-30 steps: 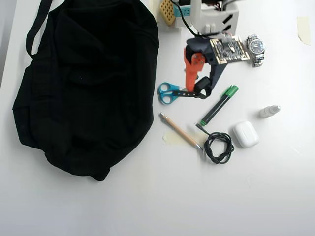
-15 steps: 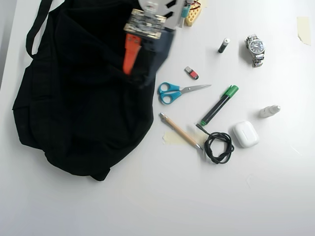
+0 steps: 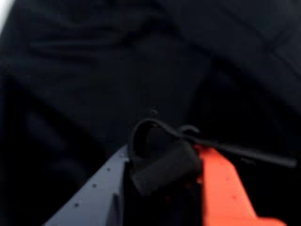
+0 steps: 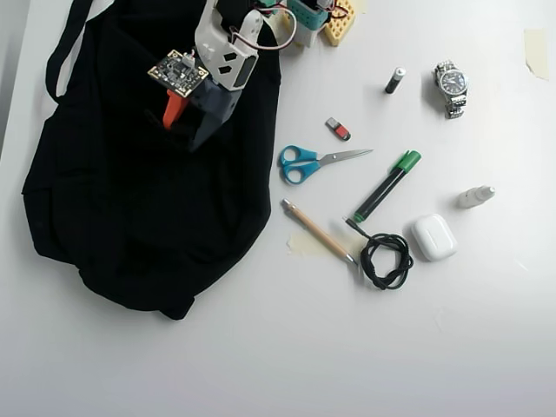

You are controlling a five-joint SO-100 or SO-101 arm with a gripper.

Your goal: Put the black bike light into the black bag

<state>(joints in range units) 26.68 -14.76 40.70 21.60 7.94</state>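
Note:
In the wrist view my gripper [image 3: 165, 181] is shut on the black bike light [image 3: 163, 165], a small rounded black piece held between the grey finger [image 3: 94, 197] and the orange finger [image 3: 225, 188]. Its thin clip tail loops up and trails off to the right. Black fabric of the black bag [image 3: 117, 61] fills the view behind it. In the overhead view the gripper [image 4: 178, 123] hangs over the upper part of the large black bag [image 4: 130, 208]; the light cannot be made out there against the black fabric.
On the white table right of the bag lie blue scissors [image 4: 313, 162], a red-and-silver USB stick [image 4: 339, 129], a green marker [image 4: 387, 185], a pencil [image 4: 317, 231], a coiled black cable [image 4: 385, 258], a white case [image 4: 433, 236] and a watch [image 4: 451, 84].

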